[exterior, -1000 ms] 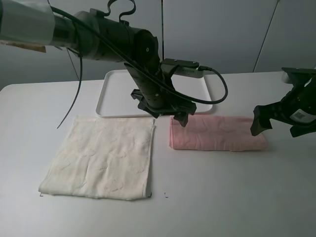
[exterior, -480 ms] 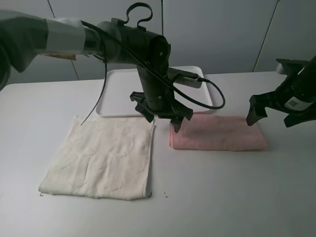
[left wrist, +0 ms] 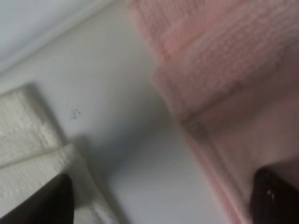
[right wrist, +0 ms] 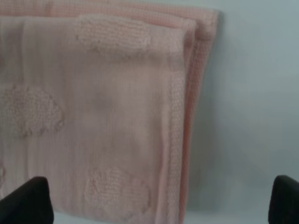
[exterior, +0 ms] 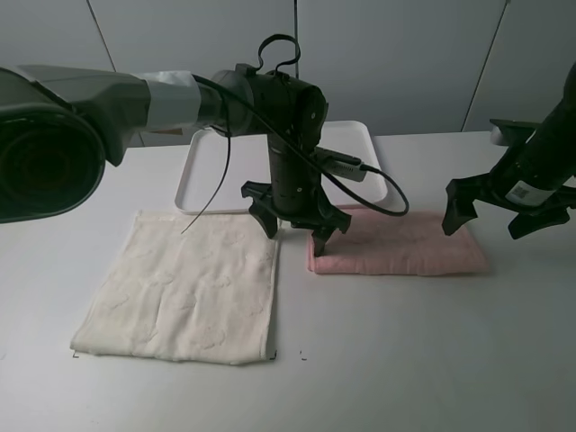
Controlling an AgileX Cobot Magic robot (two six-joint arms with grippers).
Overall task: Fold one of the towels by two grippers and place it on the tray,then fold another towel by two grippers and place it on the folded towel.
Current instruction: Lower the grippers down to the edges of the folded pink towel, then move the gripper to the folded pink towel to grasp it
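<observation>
**Pink towel** (exterior: 396,243): pale terry, folded into a long band. It lies on the white table (exterior: 405,369) just in front of the tray and is not yet on it. Its far edge comes up to the tray's near rim, but from this height I cannot tell whether they touch.

**Tray** (exterior: 211,171): flat white plastic with a low rim, holding nothing that shows.

**Cream-white towel** (exterior: 184,292): spread flat and unfolded, just beside the pink towel's left end with a narrow strip of table between them.

**Left gripper** (exterior: 295,234): jaws spread wide and holding nothing, low over the pink towel's left end. In its wrist view one finger hangs over the pink corner and the other over the cream corner.

**Right gripper** (exterior: 486,220): jaws spread wide and empty, above the pink towel's right end.

**Step, as judged:** both ends are about to be pinched to carry the band onto the tray.

**Hazards:**
- The left jaws span the gap, so closing there may catch the cream corner as well and drag that towel along.
- A pinch that takes only the top layer would let the fold fall open on lifting.
- Uneven lift between the two ends could sag the middle onto the tray rim and shove the tray.
</observation>
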